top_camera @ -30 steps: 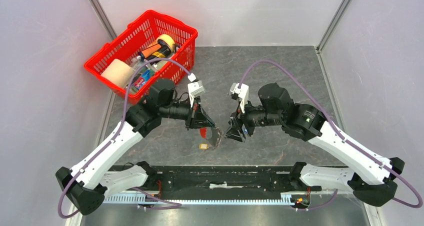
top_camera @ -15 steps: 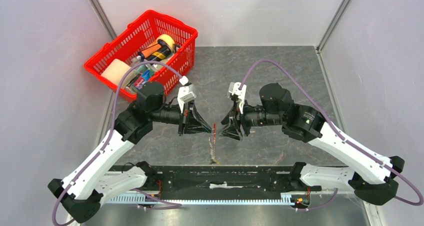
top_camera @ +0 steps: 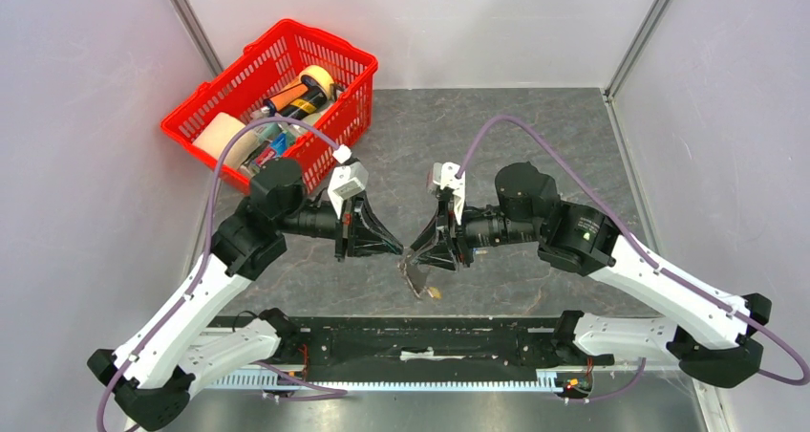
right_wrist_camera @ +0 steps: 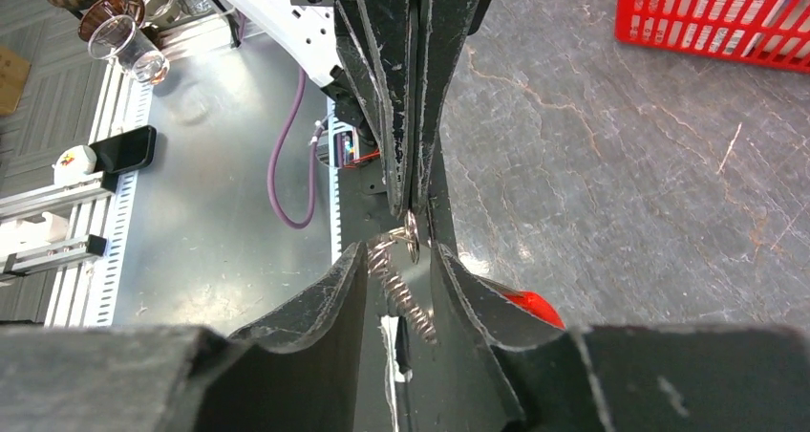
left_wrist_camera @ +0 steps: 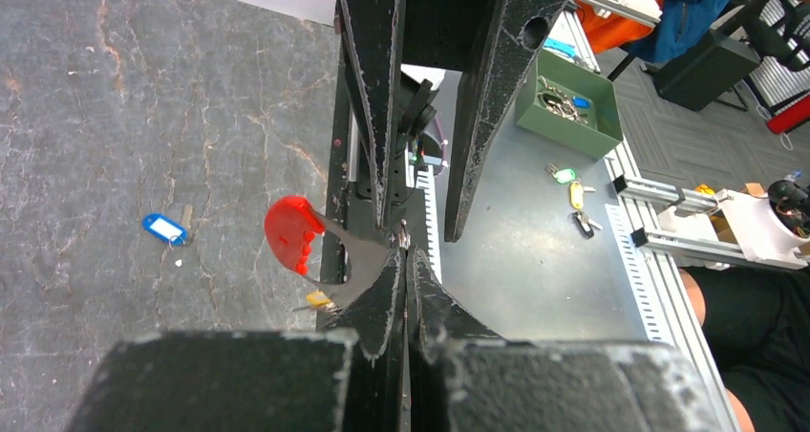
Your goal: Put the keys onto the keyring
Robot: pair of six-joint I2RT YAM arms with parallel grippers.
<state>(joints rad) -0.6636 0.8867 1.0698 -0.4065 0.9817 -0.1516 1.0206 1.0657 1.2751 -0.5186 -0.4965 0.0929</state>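
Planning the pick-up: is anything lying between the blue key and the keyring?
Nothing visible does. The blue key lies on the table; only tabletop shows between it and the red keyring pinched in the left gripper.

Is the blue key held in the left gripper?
No, the blue key lies on the table, apart from the left gripper, which is shut on the keyring.

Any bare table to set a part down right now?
Free: stone between the red basket and right arm, back to the wall; also the far right corner. Crowded: centre front, where left end effector and right end effector meet at the keyring. A blue key lies on the stone there.
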